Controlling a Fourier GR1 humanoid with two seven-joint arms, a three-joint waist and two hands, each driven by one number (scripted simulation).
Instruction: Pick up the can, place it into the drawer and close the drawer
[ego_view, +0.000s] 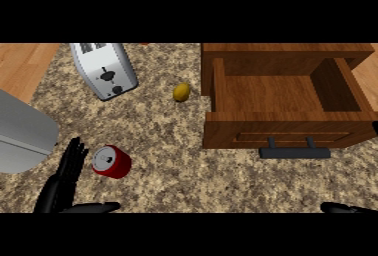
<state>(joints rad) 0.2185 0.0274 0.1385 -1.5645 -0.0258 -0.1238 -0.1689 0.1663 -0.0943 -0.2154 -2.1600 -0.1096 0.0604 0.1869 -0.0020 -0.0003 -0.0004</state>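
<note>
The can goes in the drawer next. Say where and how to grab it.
Grip the red can round its side wall, coming from its left, where the open left hand already stands beside it. It stands upright, silver top showing, so the wall is free all round.

— How many cans on the worktop (184, 170)?
— One red can (111, 161).
— Drawers?
— One wooden drawer (284, 95), with one dark handle (294, 152).
— Anything else?
— One toaster (105, 70), one small yellow fruit (181, 92), one grey appliance (22, 132), and two black hands: left hand (65, 182), right hand (345, 208).
</note>
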